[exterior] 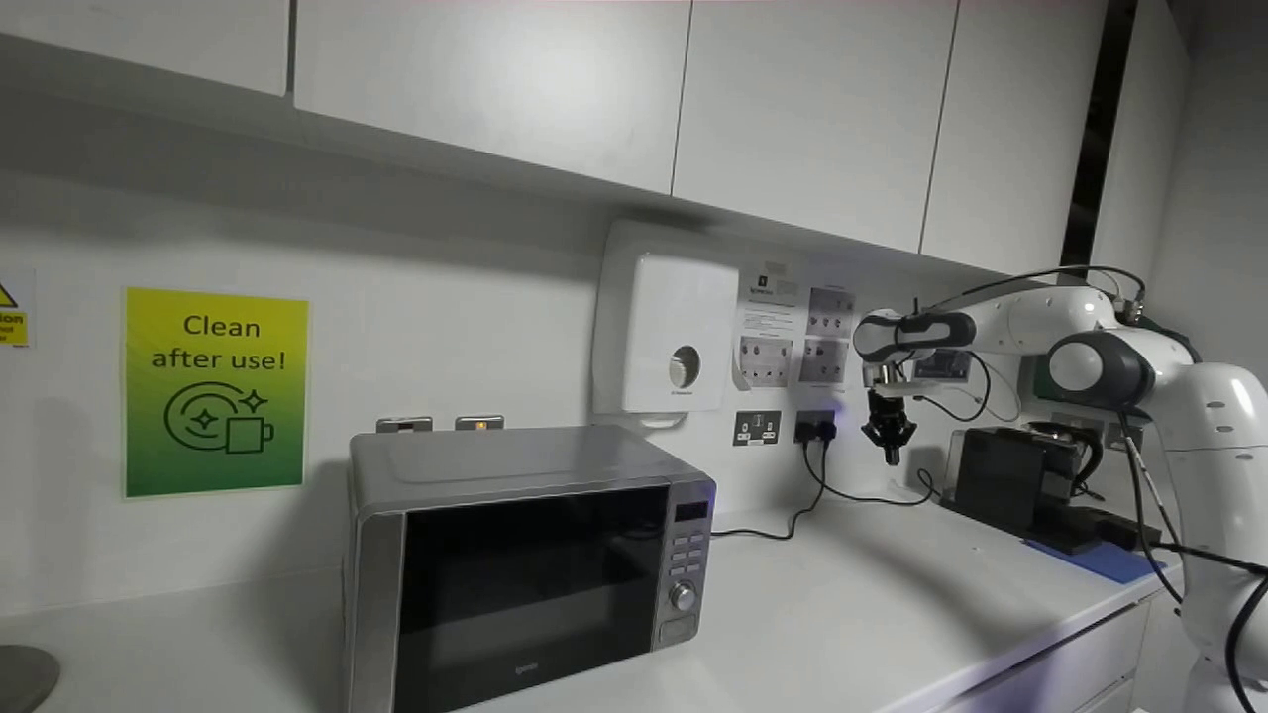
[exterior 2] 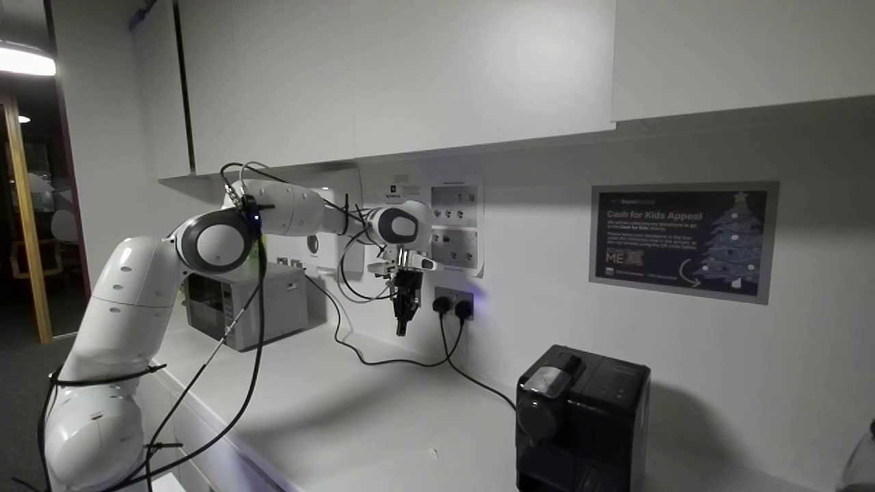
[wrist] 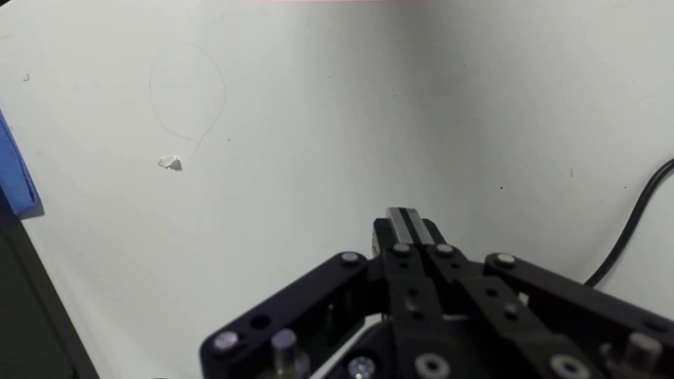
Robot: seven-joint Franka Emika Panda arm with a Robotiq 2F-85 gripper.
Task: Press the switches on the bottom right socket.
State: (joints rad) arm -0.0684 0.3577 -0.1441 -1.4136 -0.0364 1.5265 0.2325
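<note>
The bottom right socket is a greyish plate on the wall; it shows in both exterior views (exterior: 815, 416) (exterior 2: 454, 294). Two black plugs (exterior: 826, 431) (exterior 2: 464, 309) with black cords sit in it. Its switches are too small and dim to make out. My gripper (exterior: 893, 458) (exterior 2: 401, 333) points down above the counter, apart from the wall. In an exterior view it appears right of the socket, in the other angle left of it, at about plug height. In the wrist view my gripper (wrist: 410, 213) is shut with nothing in it; the socket is out of view there.
A second socket plate (exterior: 757, 428) has no plugs. A microwave (exterior: 525, 594) (exterior 2: 287, 304) and a black coffee machine (exterior: 1001, 480) (exterior 2: 612, 417) stand on the counter (exterior: 842, 594). A black cord (wrist: 632, 226) lies near my gripper. A white dispenser (exterior: 654, 317) and cabinets (exterior: 812, 109) are above.
</note>
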